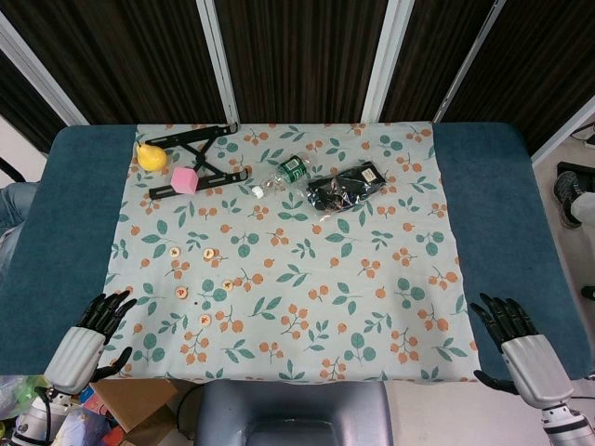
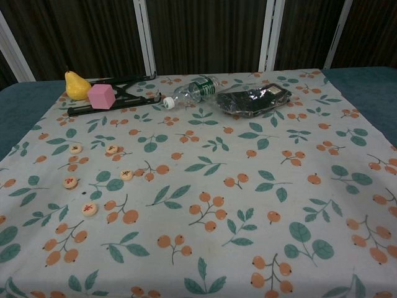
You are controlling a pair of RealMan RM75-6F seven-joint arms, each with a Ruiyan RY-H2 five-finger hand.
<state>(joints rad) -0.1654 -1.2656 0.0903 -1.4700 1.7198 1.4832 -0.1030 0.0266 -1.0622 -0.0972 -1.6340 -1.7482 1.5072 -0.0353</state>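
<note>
Though chest view lacks them, left hand [image 1: 88,339], right hand [image 1: 516,342] spread.

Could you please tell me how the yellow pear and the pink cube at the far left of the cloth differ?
The pear is yellow and rounded, tapering to a stem; the pink cube is flat-faced with square edges. The pear stands at the cloth's far corner beside the black folding stand; the cube rests on the stand's bars. Both lie far from the left hand and right hand.
</note>
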